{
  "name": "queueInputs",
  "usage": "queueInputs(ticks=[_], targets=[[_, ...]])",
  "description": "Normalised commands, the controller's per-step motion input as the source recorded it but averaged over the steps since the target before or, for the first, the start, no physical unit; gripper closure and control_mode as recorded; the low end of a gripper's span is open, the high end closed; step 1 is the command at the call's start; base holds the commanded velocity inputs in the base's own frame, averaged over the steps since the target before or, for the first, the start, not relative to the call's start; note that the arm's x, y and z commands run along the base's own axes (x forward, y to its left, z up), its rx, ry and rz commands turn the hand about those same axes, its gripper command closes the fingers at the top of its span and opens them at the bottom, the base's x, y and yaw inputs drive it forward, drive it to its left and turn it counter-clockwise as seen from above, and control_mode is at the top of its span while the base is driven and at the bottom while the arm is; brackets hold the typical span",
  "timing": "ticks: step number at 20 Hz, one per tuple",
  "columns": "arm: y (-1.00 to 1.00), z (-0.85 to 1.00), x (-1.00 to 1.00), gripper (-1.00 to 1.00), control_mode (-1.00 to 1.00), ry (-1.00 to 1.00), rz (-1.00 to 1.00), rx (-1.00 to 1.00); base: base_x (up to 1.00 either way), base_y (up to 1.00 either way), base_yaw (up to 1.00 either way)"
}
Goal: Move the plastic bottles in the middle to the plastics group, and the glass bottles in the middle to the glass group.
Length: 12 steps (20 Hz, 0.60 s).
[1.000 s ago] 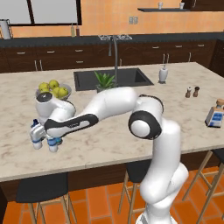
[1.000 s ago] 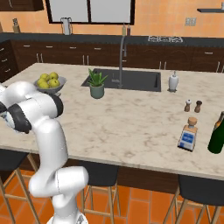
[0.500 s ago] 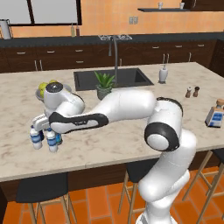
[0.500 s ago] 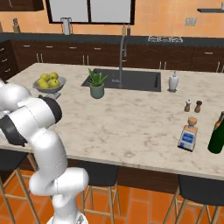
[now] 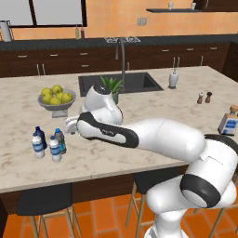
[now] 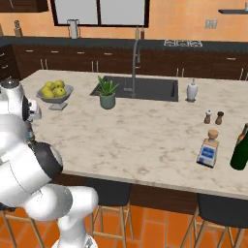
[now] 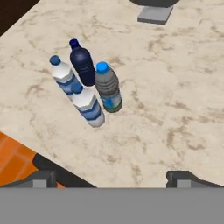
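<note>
Grey-bodied, blue-capped bottle (image 7: 107, 89) stood upright in a tight cluster of four near the counter (image 7: 175, 109) edge, just beside the navy bottle (image 7: 82, 64) and two pale, blue-banded bottles (image 7: 62, 77) (image 7: 88, 106). Seen on the left base view as a small huddle (image 5: 48, 143) in front of the fruit bowl (image 5: 56, 100). Hung above them, apart, with jaws spread wide and empty: gripper (image 7: 111, 178). Far along the counter, well apart: square cork-topped flask (image 6: 209, 148).

Yellow fruit bowl (image 5: 56, 99) and green plant (image 5: 111, 88) near the sink (image 5: 120, 82) on the counter (image 5: 158, 109). Salt and pepper shakers (image 6: 213, 117) side by side. Dark green bottle (image 6: 240, 149) at the right edge.
</note>
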Motion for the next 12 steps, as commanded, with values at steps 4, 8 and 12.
queueInputs(ticks=[4, 8, 12], targets=[[-0.98, 0.12, -0.11, -1.0, -1.0, 0.02, 0.0, 0.07, 0.0, 0.0, 0.0], [-0.94, 0.09, -0.01, -1.0, -1.0, 0.09, 0.0, 0.01, 0.0, 0.0, 0.0], [-0.91, 0.14, -0.02, -1.0, -1.0, 0.2, -0.03, 0.0, 0.0, 0.0, 0.0]])
